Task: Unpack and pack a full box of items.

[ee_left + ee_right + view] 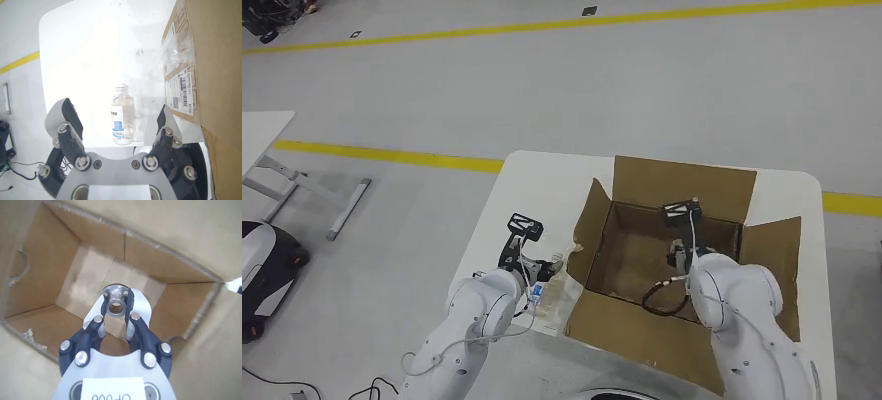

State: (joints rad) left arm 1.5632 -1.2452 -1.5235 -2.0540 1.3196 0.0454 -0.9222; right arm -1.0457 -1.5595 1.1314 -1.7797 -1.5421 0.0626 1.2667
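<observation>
Jaws of our right gripper (117, 300) are pinched tight on a steel flange (115, 308), gripping its hollow hub. We hold it down inside the box (47, 256), with cardboard walls all around. Our left gripper (115, 108) is spread wide with nothing in it. Beyond it a clear bottle (122, 121) lies on its side on the table (85, 56), apart from the gripper and near the table's edge. The box stands near the bottle, a label (181, 91) on its outer wall.
</observation>
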